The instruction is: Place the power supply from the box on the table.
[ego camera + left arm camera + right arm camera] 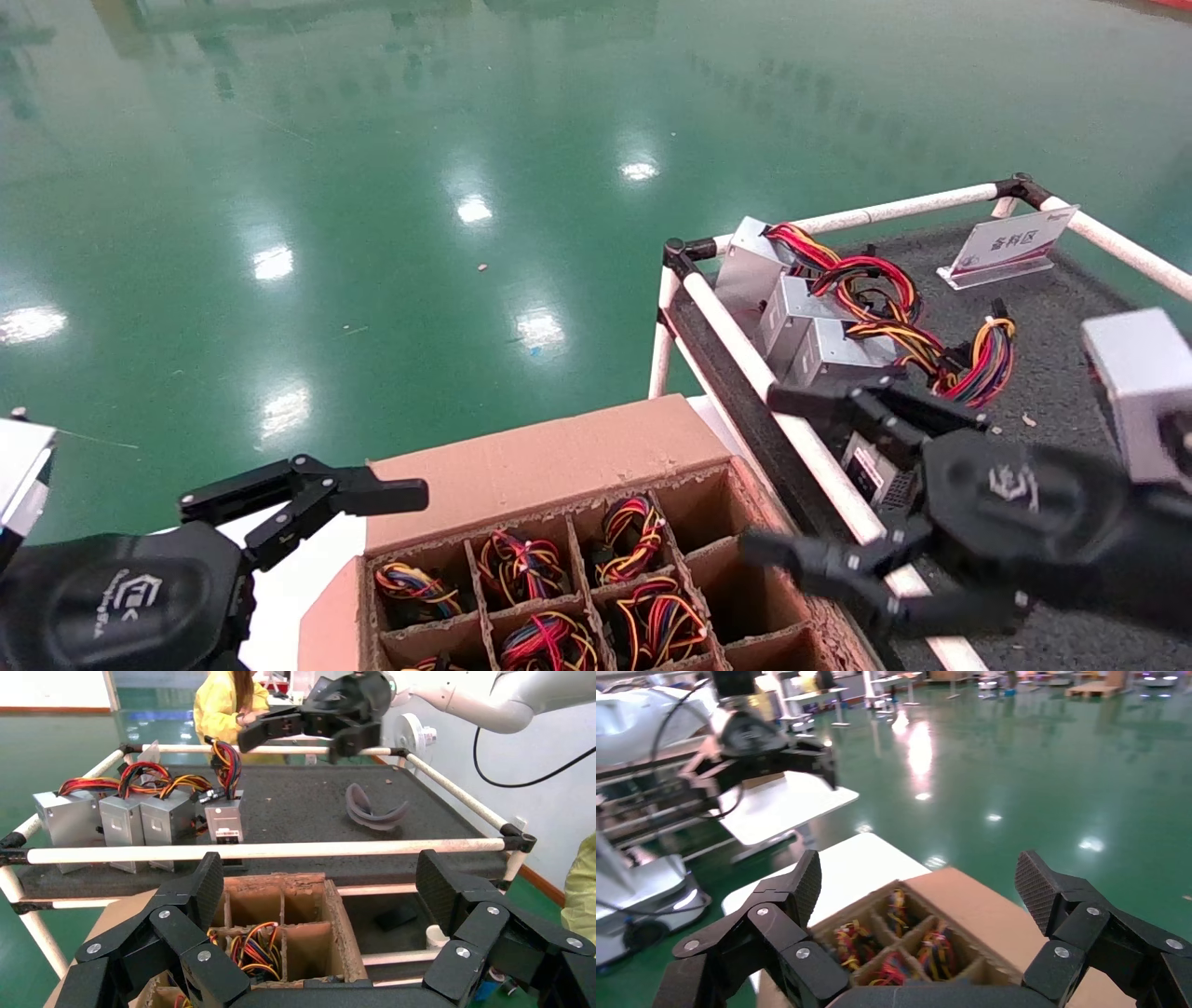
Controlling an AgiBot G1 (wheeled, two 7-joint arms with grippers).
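Two grippers are seen, and both are spread wide open with nothing held. The right gripper [759, 471] is held over the white pipe rail [736, 345] where the box [559, 457] and the table [1071, 373] meet. The power supply [871, 471] is seen just under this gripper, on the table side of the rail. It is set down on the table with its white label facing the rail, and it is not touched by the fingers. Three silver units [792, 317] with red and yellow wires are lined up just past the power supply, farther out from the gripper. A white sign card [1010, 244] is stood well beyond them, near the far corner of the table.

The table top is dark grey and speckled, like felt, and small crumbs are scattered on it. Black joints are fitted at the rail corners.

The left gripper [345, 522] is held off to the side of the box, near its flap. Bundles of wires [521, 564] are packed in the square cells of the box, but the cells nearest the right gripper are bare.

A shiny green floor [372, 186] is spread all around, and bright lights are mirrored in it. A person in yellow [225, 702] is seen behind the table.
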